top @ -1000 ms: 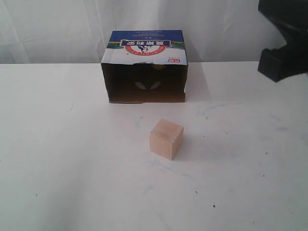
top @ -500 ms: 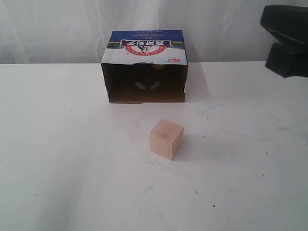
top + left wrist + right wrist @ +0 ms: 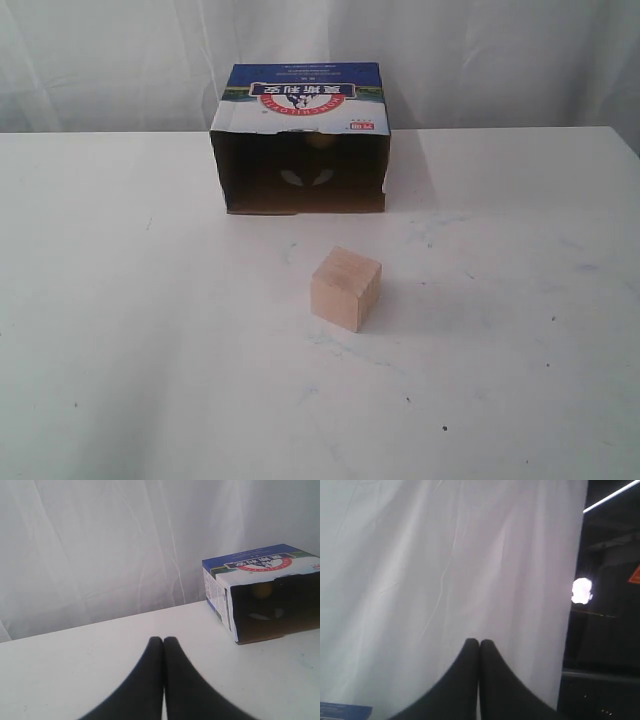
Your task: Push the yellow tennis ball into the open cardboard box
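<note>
The open cardboard box (image 3: 300, 140) lies on its side at the back of the table, its dark opening facing forward. The yellow tennis ball (image 3: 261, 589) rests deep inside it; in the exterior view the ball (image 3: 320, 139) is a dim yellow patch at the top of the opening. My left gripper (image 3: 163, 641) is shut and empty, over the table, well short of the box (image 3: 265, 590). My right gripper (image 3: 479, 643) is shut and empty, raised and facing the white curtain. Neither gripper shows in the exterior view.
A pale wooden cube (image 3: 346, 288) stands on the white table (image 3: 150, 350) in front of the box. A white curtain (image 3: 450, 60) hangs behind the table. A blue corner of the box (image 3: 342, 711) shows in the right wrist view.
The right arm, seen at the upper right of the exterior view, rose and withdrew out of frame. The box and cube stayed put; the ball rolled slightly left inside the box.
</note>
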Controlling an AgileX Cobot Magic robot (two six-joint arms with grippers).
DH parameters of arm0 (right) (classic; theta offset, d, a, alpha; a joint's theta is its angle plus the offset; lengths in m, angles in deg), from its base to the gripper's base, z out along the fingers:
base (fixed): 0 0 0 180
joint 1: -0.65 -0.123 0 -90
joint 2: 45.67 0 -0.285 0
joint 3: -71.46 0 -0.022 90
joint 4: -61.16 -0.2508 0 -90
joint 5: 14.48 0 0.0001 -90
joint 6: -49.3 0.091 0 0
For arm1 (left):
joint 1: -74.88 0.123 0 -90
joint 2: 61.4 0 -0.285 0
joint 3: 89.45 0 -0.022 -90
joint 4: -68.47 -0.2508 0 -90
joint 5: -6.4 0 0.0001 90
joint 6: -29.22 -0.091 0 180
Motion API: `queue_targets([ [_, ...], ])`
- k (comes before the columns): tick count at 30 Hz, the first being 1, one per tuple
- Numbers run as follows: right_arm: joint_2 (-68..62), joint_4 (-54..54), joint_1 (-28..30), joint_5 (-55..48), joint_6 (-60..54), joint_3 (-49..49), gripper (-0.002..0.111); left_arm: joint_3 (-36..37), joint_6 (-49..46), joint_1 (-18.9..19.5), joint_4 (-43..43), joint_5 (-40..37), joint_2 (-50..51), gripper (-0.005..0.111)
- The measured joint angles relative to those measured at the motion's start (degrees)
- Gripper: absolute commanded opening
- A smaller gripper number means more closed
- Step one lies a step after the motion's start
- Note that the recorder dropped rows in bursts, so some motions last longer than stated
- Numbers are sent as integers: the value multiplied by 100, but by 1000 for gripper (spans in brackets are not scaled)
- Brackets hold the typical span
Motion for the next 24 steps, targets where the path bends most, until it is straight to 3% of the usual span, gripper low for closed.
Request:
queue_targets([
  [8, 243, -515, 120, 216, -291, -643, 0, 0, 0, 0, 0, 9, 0, 0],
  [13, 350, -3146, 130, 252, -3389, -1882, 0, 0, 0, 0, 0, 9, 0, 0],
  [15, 487, -3628, 130, 383, -3972, -2375, 0, 0, 0, 0, 0, 9, 0, 0],
  [19, 901, -3844, 130, 598, -3985, -3166, 0, 0, 0, 0, 0, 9, 0, 0],
  [24, 1473, -3716, 130, -1235, -3115, -3240, 0, 0, 0, 0, 0, 9, 0, 0],
])
